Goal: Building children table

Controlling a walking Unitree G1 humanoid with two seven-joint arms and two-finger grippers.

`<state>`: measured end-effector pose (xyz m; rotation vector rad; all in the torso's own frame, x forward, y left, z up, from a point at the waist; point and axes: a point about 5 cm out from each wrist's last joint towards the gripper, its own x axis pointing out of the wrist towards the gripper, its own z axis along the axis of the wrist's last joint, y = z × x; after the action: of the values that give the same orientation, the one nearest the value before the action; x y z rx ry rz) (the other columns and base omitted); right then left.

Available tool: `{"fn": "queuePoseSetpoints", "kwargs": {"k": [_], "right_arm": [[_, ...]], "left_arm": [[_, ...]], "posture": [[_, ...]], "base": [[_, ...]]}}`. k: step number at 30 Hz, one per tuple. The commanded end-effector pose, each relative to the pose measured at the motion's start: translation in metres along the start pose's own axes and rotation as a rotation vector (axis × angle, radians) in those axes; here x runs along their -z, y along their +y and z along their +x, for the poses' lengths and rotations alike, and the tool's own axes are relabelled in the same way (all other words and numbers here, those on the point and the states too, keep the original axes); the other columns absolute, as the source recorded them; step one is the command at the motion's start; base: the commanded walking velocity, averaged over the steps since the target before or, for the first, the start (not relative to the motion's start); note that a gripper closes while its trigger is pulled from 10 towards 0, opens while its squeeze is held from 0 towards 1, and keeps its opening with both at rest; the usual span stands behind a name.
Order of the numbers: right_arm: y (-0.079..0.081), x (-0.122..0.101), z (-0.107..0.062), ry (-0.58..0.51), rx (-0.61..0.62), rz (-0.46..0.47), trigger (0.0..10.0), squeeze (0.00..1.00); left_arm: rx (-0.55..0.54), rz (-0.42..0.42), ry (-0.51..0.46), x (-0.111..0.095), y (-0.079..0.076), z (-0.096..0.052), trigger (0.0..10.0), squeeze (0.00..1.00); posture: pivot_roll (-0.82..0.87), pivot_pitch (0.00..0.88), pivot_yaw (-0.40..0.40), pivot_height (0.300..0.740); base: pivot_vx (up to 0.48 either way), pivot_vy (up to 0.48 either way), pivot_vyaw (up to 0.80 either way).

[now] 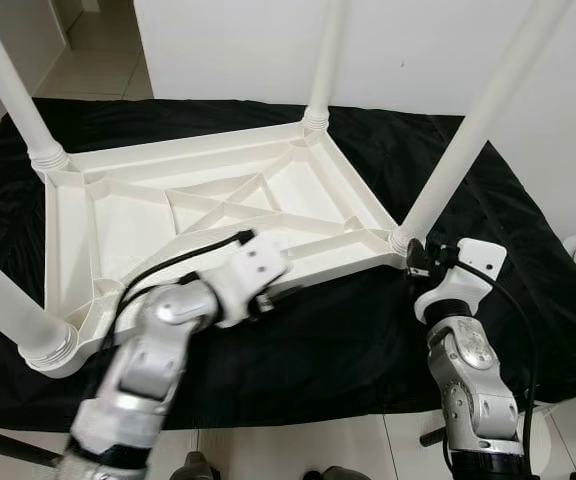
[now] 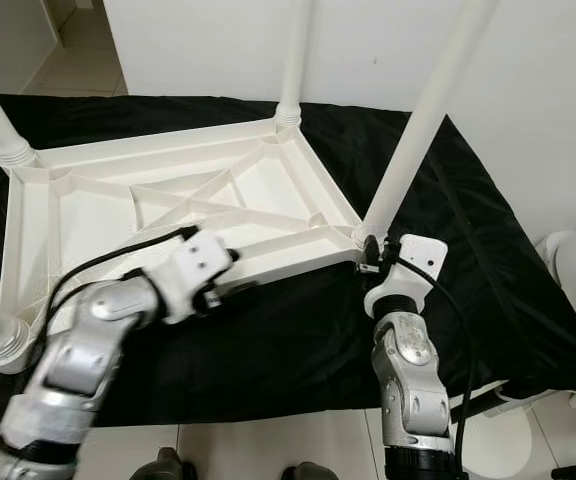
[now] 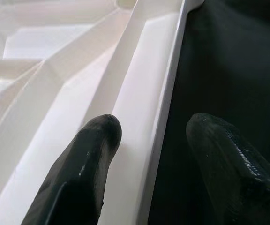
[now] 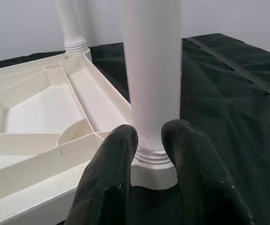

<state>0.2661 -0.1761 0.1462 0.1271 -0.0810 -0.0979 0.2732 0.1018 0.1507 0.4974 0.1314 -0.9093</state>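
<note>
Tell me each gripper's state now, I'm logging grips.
Left gripper: open, fingers straddling the table top's rim.
Right gripper: fingers at the base of the table leg; grip cannot be told.

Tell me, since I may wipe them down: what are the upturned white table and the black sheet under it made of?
The upturned white table looks like moulded plastic: glossy, with ribbed underside. The black sheet seems thin, shiny fabric or plastic film: creased, reflective.
</note>
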Motion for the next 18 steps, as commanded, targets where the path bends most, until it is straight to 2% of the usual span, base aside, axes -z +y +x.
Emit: {"fn": "queuePoseSetpoints", "kwargs": {"k": [1, 5, 12, 13, 14, 18], "right_arm": [[0.0, 0.001, 0.0, -0.001, 0.002, -0.003, 10.0, 0.0], [0.001, 0.0, 0.001, -0.002, 0.0, -0.003, 10.0, 0.0], [-0.001, 0.001, 0.001, 0.002, 0.0, -0.005, 10.0, 0.0], [-0.001, 0.001, 0.001, 0.002, 0.0, -0.005, 10.0, 0.0], [0.0, 0.001, 0.001, 0.001, -0.001, -0.004, 10.0, 0.0], [0.0, 0.001, 0.001, 0.001, -0.001, -0.003, 10.0, 0.0]], "left_arm": [[-0.016, 0.007, 0.011, 0.004, 0.0, 0.0, 10.0, 0.0], [-0.014, 0.035, 0.033, 0.009, 0.001, -0.003, 10.0, 0.0], [0.008, -0.003, 0.094, 0.026, 0.008, -0.013, 10.0, 0.0], [0.016, -0.007, 0.108, 0.029, 0.009, -0.014, 9.7, 0.0], [0.026, 0.003, 0.142, 0.037, 0.013, -0.017, 6.2, 0.0], [0.025, 0.004, 0.152, 0.039, 0.016, -0.017, 6.2, 0.0]], "posture": [[0.05, 0.032, -0.053, 0.74], [0.05, 0.033, -0.055, 0.74], [0.05, 0.034, -0.055, 0.74], [0.04, 0.032, -0.054, 0.74], [0.04, 0.031, -0.055, 0.74], [0.04, 0.031, -0.055, 0.74]], "base": [[0.0, 0.0, 0.0], [0.0, 0.0, 0.0], [0.0, 0.0, 0.0], [0.0, 0.0, 0.0], [0.0, 0.0, 0.0], [0.0, 0.0, 0.0]]}}
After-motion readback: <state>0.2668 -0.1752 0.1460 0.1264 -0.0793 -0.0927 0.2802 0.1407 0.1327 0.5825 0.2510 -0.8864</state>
